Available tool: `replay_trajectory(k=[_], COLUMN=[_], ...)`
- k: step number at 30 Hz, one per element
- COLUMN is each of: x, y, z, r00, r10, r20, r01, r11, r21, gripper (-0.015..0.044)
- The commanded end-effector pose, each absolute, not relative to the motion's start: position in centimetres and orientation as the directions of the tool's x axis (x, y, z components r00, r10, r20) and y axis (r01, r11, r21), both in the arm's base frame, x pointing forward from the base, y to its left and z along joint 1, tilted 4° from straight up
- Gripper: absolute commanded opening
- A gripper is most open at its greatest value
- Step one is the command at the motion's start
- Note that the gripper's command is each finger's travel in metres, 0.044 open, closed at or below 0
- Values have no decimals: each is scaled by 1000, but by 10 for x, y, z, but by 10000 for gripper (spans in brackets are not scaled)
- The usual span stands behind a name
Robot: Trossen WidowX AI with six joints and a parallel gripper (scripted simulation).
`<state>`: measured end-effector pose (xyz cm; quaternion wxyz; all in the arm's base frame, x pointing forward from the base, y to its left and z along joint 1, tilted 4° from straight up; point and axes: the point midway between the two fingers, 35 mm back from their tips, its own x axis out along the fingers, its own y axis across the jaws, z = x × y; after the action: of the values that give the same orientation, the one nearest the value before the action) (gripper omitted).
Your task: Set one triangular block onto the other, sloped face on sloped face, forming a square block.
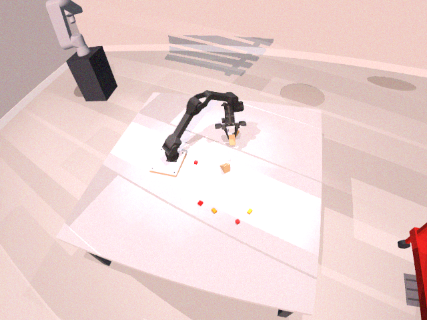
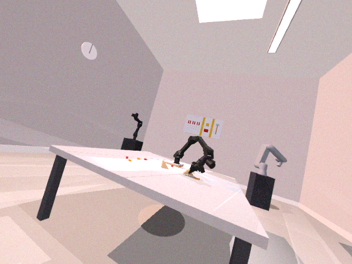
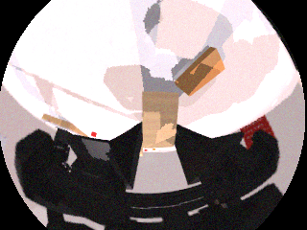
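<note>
Two tan triangular blocks are on the white table (image 1: 137, 234) (image 2: 198, 198). My gripper (image 1: 232, 137) (image 2: 190, 170) (image 3: 156, 125) is shut on one triangular block (image 1: 232, 140) (image 3: 159, 121), low at the table surface on the far side. In the wrist view this block stands between the two dark fingers. The other triangular block (image 1: 225, 167) (image 3: 200, 72) lies apart from it, nearer the middle of the table. I cannot tell from these views whether the held block touches the table.
The arm's base stands on a tan plate (image 1: 169, 171) (image 2: 166, 164). Small red cubes (image 1: 195, 162) (image 1: 199, 203) (image 1: 237, 221), an orange cube (image 1: 213, 210) and a yellow cube (image 1: 249, 211) lie on the near half of the table. A red cart (image 1: 419, 269) stands off the table at the right.
</note>
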<state>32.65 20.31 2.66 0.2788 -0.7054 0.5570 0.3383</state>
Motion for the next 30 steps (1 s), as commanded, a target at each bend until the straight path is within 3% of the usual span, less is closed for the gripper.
replay_trajectory(k=[1,21,30], x=[329,324,323], y=[207,207,205], z=[49,114,111], r00=[174,208,185], r10=[-579,-554,-527], r20=[-797,-806,-830], r01=[-971,-961,-981], r11=[-238,-271,-44], r21=[-39,-61,-191], gripper=[0,0,0])
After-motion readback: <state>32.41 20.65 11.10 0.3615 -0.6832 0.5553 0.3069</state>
